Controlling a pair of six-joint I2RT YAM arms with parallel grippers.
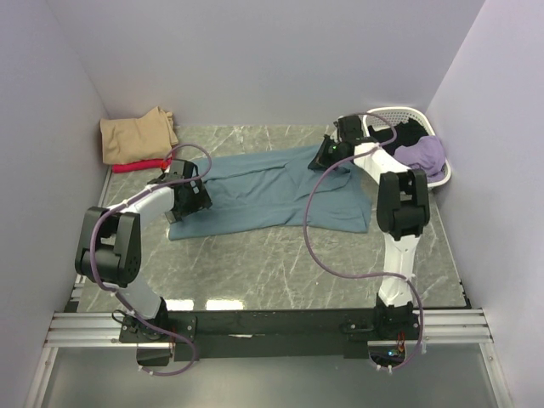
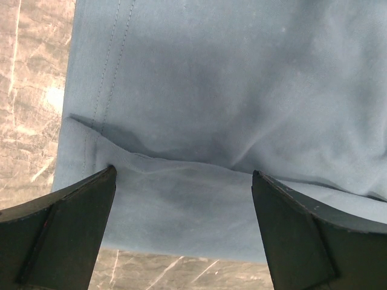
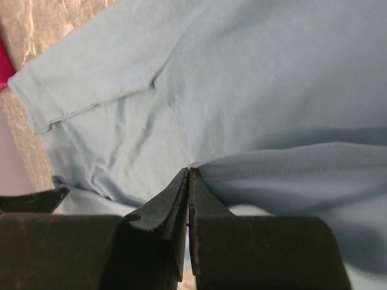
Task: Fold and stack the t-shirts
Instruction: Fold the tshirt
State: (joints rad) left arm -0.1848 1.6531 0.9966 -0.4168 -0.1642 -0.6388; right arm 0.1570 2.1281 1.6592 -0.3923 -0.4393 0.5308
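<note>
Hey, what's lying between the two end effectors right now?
Only the blue shirt, spread on the table: it runs from the open left end effector to the shut right end effector pinching its cloth. The top view shows it.

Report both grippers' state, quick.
Left gripper: open, over an edge of the teal-blue t-shirt.
Right gripper: shut, pinching a fold of the same shirt.

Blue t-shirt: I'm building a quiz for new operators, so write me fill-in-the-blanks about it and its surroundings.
1. The right hand is ____ on a fold of the blue t-shirt.
2. The left hand hangs ____ above that shirt's edge.
3. The tan t-shirt lies on a ____ one.
Missing: shut; open; red.
</note>
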